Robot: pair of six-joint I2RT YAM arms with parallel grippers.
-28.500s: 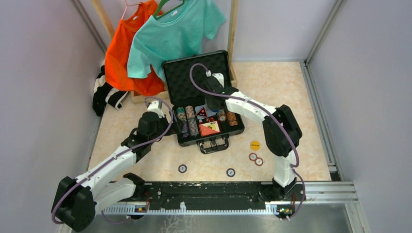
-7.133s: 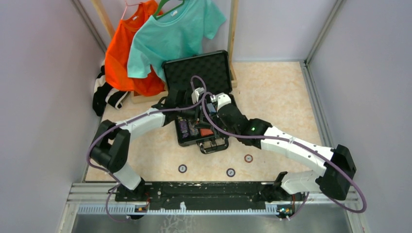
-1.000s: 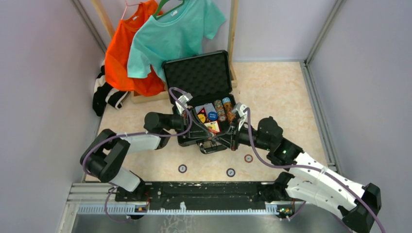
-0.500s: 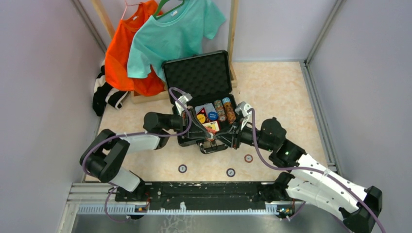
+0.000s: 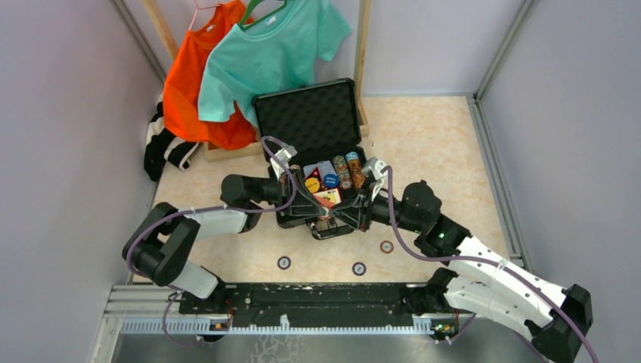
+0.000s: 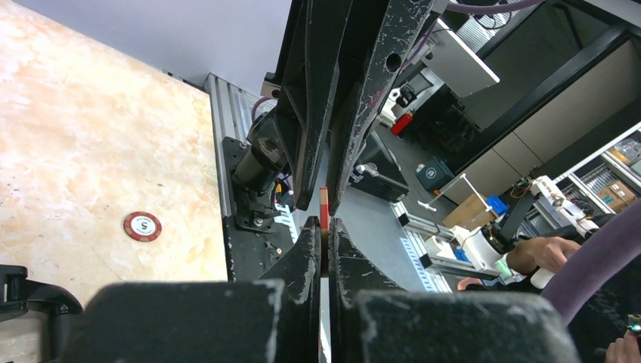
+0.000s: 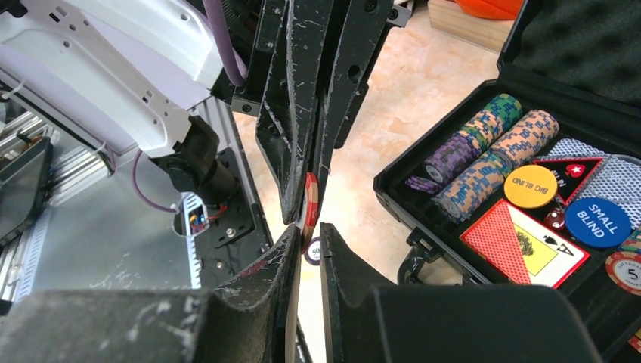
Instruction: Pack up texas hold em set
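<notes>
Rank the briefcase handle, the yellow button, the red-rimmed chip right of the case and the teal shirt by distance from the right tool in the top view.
1. Briefcase handle, right beside the right tool.
2. Yellow button, packed inside, just behind.
3. Red-rimmed chip, lying loose to the right.
4. Teal shirt, hanging at the back.

Centre frame, a black briefcase point(image 5: 306, 113) lined with dimpled black foam. Inside lie poker chips point(image 7: 484, 147) striped purple, green-blue and orange-white, a yellow button point(image 7: 531, 186), a blue button point(image 7: 597, 221) and a cross-hatched red card box point(image 7: 521, 246). A red chip point(image 7: 311, 198) shows edge-on. Upper left hang a teal shirt point(image 5: 272, 53) and an orange shirt point(image 5: 189, 83). The table point(image 5: 438, 144) is mottled beige.
</notes>
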